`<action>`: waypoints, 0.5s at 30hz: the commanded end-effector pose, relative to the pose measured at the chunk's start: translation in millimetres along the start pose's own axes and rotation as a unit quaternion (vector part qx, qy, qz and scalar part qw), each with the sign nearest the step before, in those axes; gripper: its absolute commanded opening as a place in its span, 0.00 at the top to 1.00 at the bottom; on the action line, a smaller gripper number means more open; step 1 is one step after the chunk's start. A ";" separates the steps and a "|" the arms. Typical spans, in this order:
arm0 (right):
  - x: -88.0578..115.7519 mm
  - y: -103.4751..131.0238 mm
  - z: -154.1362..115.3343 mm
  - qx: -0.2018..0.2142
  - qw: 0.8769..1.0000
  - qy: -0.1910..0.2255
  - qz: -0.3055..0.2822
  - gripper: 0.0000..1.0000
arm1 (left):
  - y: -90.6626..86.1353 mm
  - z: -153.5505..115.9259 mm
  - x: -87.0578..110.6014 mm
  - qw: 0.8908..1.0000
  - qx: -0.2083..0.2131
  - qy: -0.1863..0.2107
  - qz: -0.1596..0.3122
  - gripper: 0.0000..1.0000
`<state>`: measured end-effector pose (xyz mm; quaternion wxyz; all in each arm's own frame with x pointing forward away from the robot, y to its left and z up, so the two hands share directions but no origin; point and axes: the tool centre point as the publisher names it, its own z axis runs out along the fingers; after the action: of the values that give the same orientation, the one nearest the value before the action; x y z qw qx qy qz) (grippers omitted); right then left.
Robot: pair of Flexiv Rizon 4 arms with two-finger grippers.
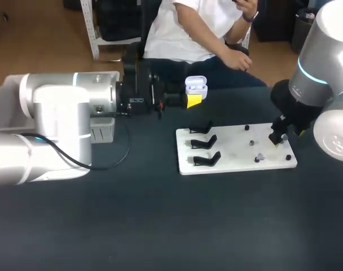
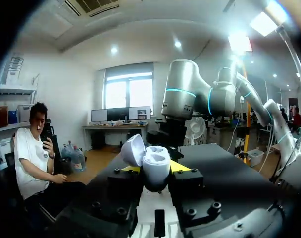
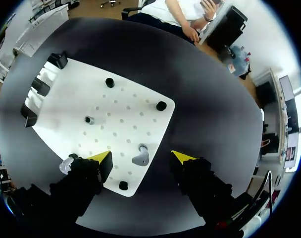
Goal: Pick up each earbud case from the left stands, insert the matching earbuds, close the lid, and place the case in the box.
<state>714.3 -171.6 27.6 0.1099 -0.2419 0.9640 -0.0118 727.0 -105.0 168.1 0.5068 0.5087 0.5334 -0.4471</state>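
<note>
A white earbud case [image 1: 196, 86] with its lid open hangs above the table's far edge, and my left gripper [image 1: 193, 96] is shut on it. In the left wrist view the case [image 2: 155, 158] sits between the yellow tips with its lid [image 2: 133, 148] tipped back. The white board [image 1: 233, 165] carries three bare black stands [image 1: 203, 141] on its left. My right gripper [image 3: 141, 157] stands open low over the board's right part. A grey earbud [image 3: 139, 158] lies between its fingers, touching neither. A second earbud [image 3: 67, 163] lies just outside one finger.
Small black pegs [image 3: 161, 105] and a grey peg [image 3: 89, 119] stick up from the board [image 3: 116, 119]. A pale box [image 1: 3, 97] shows at the far left, mostly hidden behind my left arm. Dark tabletop [image 1: 171, 226] spreads in front of the board.
</note>
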 end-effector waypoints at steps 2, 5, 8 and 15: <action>-3.1 -0.9 -0.4 -0.004 1.000 0.007 -0.002 0.44 | -2.3 0.1 0.9 1.000 -0.004 -0.003 0.002 1.00; -1.8 0.1 -0.2 -0.006 1.000 0.011 -0.004 0.38 | -2.3 0.1 0.9 1.000 -0.004 -0.003 0.002 1.00; 1.7 0.7 -1.2 -0.007 1.000 0.013 -0.003 0.44 | -2.3 0.1 0.9 1.000 -0.004 -0.003 0.002 1.00; 6.6 2.7 0.3 -0.007 1.000 0.022 -0.001 0.52 | -2.3 0.1 0.9 1.000 -0.004 -0.003 0.002 1.00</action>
<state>709.0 -172.8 25.3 0.0862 -0.2447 0.9657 -0.0082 727.0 -105.0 168.1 0.5067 0.5087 0.5335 -0.4471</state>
